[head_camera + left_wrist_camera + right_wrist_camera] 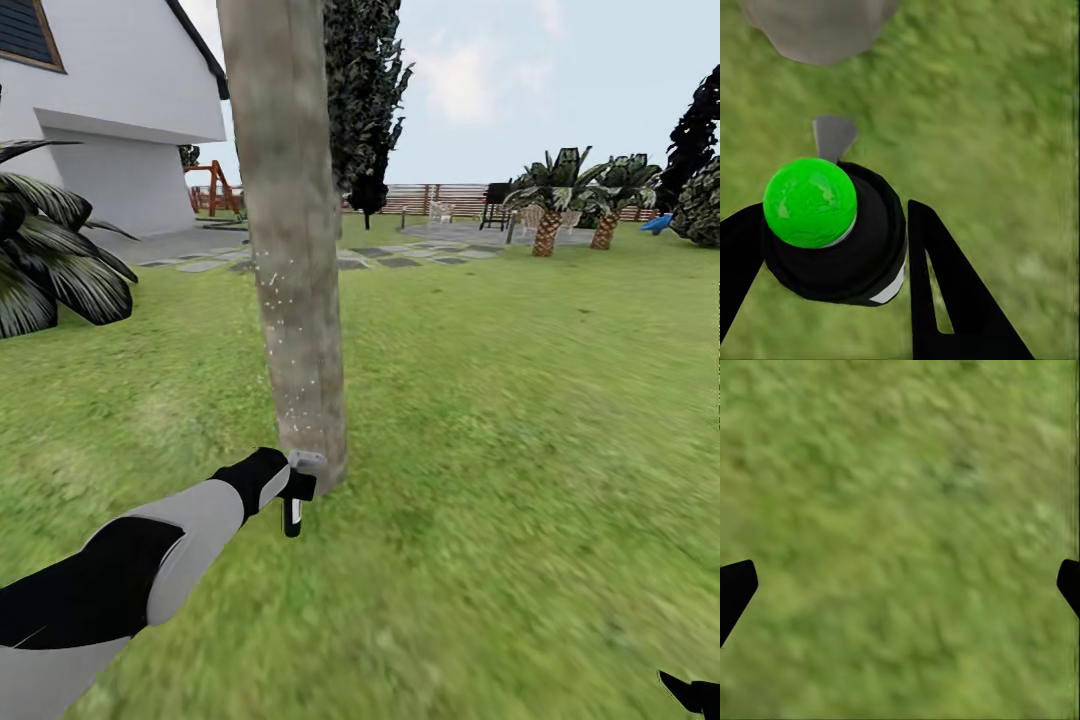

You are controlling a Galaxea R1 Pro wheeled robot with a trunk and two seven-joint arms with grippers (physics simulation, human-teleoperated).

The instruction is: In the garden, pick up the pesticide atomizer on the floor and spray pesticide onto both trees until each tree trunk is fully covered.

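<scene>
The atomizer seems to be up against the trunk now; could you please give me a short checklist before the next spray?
1. Atomizer held between the left pincer fingers: ok.
2. Nozzle aimed at the tree trunk: ok, its grey head sits near the base.
3. Spray reaching the bark: ok, white specks show on the lower part.
4. Trunk fully covered: not ok, the upper bark shows no specks.
5. Right pincer free: ok, open over the lawn.
6. Second tree sprayed: cannot tell.
</scene>
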